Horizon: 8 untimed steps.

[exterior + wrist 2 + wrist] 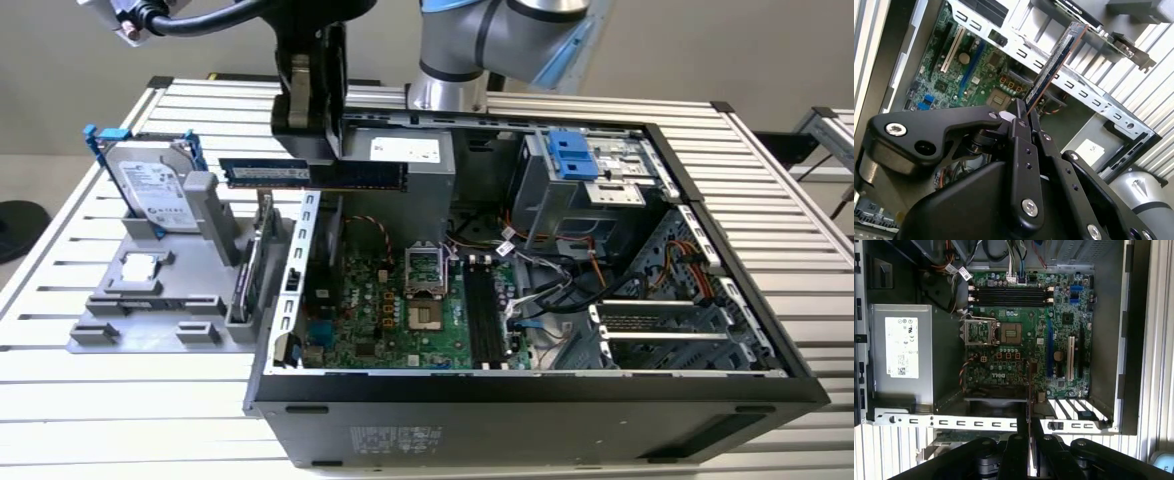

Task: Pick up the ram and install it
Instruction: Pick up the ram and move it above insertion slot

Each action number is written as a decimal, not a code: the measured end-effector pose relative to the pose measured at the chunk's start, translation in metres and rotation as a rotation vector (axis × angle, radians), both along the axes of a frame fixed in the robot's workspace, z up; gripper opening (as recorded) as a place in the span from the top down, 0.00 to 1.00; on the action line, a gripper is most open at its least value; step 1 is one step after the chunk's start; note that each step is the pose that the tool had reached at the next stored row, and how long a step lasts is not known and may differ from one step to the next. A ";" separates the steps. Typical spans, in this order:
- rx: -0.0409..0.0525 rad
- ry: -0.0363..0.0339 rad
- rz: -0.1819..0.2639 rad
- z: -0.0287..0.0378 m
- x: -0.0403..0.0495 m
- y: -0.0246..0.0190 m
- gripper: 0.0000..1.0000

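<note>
1. Nearest the lens in both wrist views is the gripper (1024, 114); its fingers are clenched on the ram (1056, 65), pinching its two flat faces.
2. In the exterior view the ram (314, 175) is held about mid-length, level and in the air; it touches nothing but the fingers.
3. It hangs over the case (534, 390) wall on the exterior view's left, just beside the fixture (147, 320) on the table (134, 400).
4. The slots (1009, 292) on the board (1019, 340) look empty; the ram is well apart from them.
5. Handling, as I judge it: light, thin and stiff, yet brittle if bent or twisted; the chips and contact edge are the fragile parts.
6. A mid-length hold on the faces keeps it balanced; the faces are smooth, so it may slip or tilt in the fingers under a push; the contact edge is best left free.
</note>
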<state>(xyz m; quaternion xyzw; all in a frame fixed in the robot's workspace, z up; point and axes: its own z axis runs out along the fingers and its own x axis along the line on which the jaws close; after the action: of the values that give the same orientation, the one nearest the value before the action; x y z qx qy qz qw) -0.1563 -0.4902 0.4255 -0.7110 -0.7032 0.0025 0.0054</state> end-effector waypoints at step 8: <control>0.0000 0.0000 0.000 0.0000 0.0118 0.0000 1.00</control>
<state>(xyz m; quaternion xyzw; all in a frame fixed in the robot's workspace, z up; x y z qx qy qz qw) -0.1445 -0.4902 0.4255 -0.7110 -0.7032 0.0025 0.0054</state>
